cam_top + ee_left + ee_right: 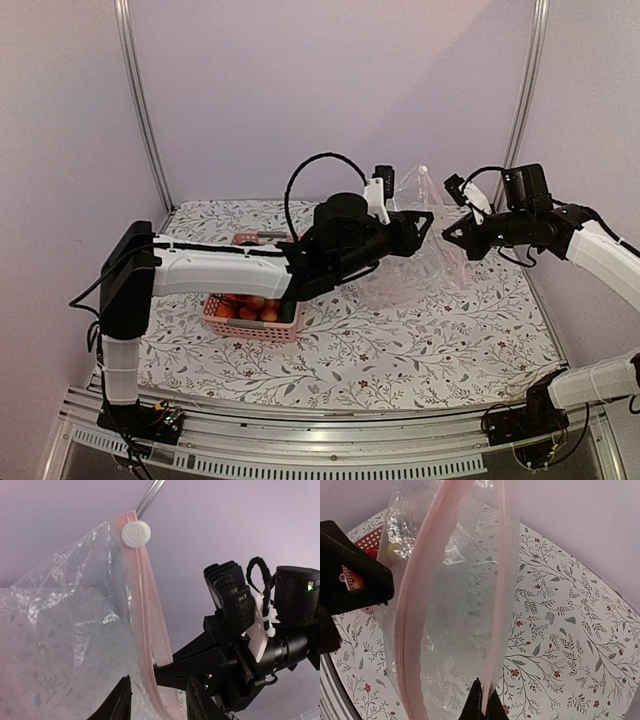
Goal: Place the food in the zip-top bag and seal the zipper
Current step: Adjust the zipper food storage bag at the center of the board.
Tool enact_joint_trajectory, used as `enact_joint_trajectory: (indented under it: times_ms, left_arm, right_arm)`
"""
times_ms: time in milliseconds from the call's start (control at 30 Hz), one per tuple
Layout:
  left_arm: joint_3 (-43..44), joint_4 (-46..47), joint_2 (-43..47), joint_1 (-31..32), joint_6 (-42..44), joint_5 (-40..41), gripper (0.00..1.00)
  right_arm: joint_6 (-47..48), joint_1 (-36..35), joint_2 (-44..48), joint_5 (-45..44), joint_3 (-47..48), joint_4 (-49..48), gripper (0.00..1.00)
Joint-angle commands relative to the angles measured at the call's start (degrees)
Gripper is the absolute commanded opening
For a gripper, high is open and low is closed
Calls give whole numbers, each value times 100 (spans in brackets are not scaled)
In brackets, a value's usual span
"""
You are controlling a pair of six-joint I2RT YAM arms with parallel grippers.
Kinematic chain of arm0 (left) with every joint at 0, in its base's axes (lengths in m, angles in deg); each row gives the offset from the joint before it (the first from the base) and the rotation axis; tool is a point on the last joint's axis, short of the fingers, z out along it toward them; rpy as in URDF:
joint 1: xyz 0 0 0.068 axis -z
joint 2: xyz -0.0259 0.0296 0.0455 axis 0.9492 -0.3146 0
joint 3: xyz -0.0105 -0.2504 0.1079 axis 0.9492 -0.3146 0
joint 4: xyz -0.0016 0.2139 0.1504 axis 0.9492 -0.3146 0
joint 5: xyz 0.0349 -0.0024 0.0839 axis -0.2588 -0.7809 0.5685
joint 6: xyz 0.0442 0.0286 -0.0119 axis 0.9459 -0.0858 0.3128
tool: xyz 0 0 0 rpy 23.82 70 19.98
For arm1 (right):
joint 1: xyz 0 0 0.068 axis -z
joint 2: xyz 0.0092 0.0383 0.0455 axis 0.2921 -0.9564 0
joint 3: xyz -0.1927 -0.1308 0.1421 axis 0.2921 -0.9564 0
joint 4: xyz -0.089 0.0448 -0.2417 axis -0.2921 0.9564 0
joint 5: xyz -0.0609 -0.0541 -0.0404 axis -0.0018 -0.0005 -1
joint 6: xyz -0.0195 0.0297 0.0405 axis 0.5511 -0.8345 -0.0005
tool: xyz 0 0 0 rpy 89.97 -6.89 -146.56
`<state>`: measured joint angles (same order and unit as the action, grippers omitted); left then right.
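Step in hand, as I read it: getting the bag (70, 625) held open by both lips, with no loading begun.

- Bag hangs above the desk (400, 350), between the two arms, at about 2 o'clock from desk centre in the top view. Its mouth is turned toward the right wrist camera.
- Right gripper (482, 687): fingers together, clamped on one lip at the zipper (146, 610), at the 6 o'clock end of the mouth in its own view.
- Left gripper (160, 680): fingers apart, astride the strip, not closed on it so far as I can see.
- Food (250, 305) sits in the pink basket (250, 332), at 8 o'clock from the bag and well apart from it.

To do it well:
- Close the left fingers on the free lip only, not both strips, or the mouth pinches flat.
- Grip just below the strip, clear of the slider (136, 533).
- Draw the lips apart gently, since the film is thin and may slip from the right fingers.
- Then lower the bag toward the desk, so the mouth stays open with one arm freed for the food.

Bag's look:
- Clear, crinkled film, with the floral cloth showing through.
- Pale pink double strip, and a white round slider at its 12 o'clock end in the left wrist view.
- It looks empty. The colours at 11 o'clock in the right wrist view may be the basket seen through the film; I cannot tell.
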<state>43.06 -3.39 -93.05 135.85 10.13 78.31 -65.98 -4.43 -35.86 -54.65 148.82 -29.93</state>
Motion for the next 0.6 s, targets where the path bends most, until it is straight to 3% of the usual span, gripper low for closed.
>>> enact_joint_trajectory:
  times_ms: [0,233,333,433,567]
  left_arm:
    - [331,-470,-248,146,-229,-76,40]
    - [196,-617,13,238,405,279,51]
    - [-233,-1143,644,204,808,1016,59]
    - [-821,-2064,1388,4,1092,1681,68]
    - [-1230,-4294,2121,-391,932,2286,74]
  right_arm:
    - [-191,16,201,-797,175,-176,0]
    - [-209,299,-3,-2310,809,-332,0]
    - [-109,320,-142,-2801,842,-532,0]
    - [86,316,-104,-2921,616,-781,0]
    - [220,289,-150,-2023,60,-858,0]
